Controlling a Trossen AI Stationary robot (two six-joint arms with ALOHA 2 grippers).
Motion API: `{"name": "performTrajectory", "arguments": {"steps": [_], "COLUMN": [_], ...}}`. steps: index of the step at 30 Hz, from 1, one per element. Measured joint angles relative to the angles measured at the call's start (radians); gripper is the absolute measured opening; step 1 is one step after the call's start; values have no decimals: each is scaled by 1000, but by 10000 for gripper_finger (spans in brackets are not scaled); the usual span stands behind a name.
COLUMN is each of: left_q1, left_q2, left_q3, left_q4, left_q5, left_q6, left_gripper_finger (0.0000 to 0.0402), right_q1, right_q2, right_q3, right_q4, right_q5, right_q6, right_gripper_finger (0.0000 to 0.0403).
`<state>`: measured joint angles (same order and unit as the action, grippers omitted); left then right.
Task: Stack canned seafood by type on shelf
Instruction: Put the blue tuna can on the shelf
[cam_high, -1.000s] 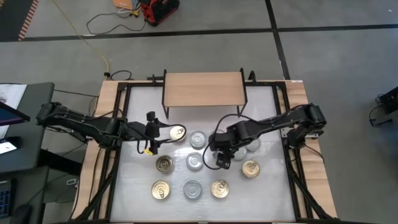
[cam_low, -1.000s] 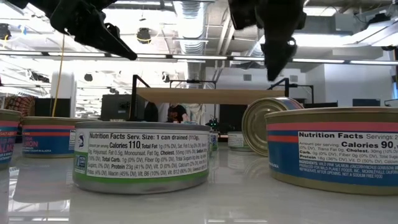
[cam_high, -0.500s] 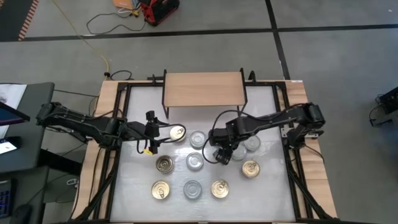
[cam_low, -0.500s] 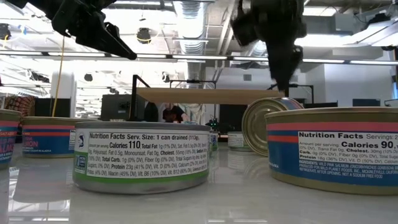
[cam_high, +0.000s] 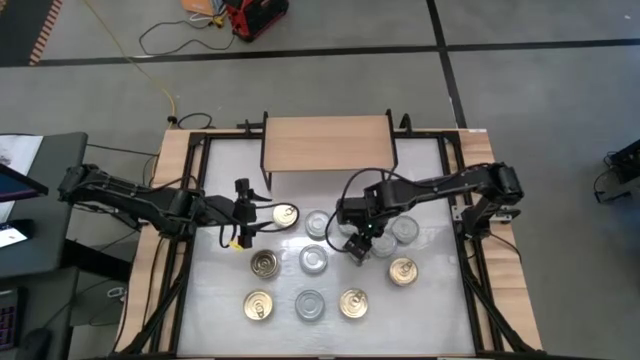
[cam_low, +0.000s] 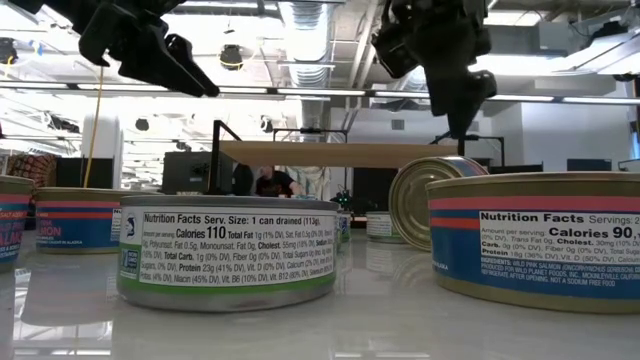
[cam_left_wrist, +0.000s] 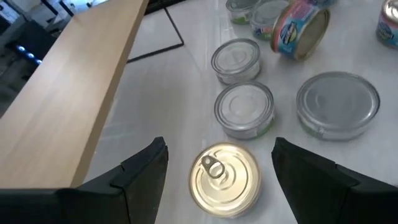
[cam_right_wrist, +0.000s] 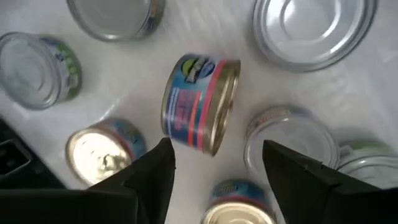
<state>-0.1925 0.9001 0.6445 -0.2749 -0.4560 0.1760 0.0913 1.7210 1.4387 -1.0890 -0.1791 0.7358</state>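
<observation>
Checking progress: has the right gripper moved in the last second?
Yes. The right gripper has swung away from the gold can, toward the shelf.

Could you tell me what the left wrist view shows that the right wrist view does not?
Only the left wrist view shows the shelf, its wooden board bare, and an upright gold-topped can between the open left gripper fingers. Only the right wrist view shows the open right gripper above the cans. Both show the can lying on its side, with silver-topped cans around it.
</observation>
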Motion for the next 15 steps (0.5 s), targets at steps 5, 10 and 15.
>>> {"name": "performTrajectory", "arguments": {"steps": [5, 10, 15], "left_q1": [0, 0, 0], "left_q2": [0, 0, 0], "left_q3": [0, 0, 0], "left_q4": [1, 0, -4], "left_q5": [0, 0, 1], "left_q6": [-2, -5, -9], "left_gripper_finger": [277, 277, 277], "right_q1": [0, 0, 0], "right_q2": [0, 0, 0], "right_q3": [0, 0, 0], "right_q4": [13, 15, 14], "right_q5": [-11, -10, 5], "right_q6": [-36, -29, -29], "right_gripper_finger": [266, 273, 341]}}
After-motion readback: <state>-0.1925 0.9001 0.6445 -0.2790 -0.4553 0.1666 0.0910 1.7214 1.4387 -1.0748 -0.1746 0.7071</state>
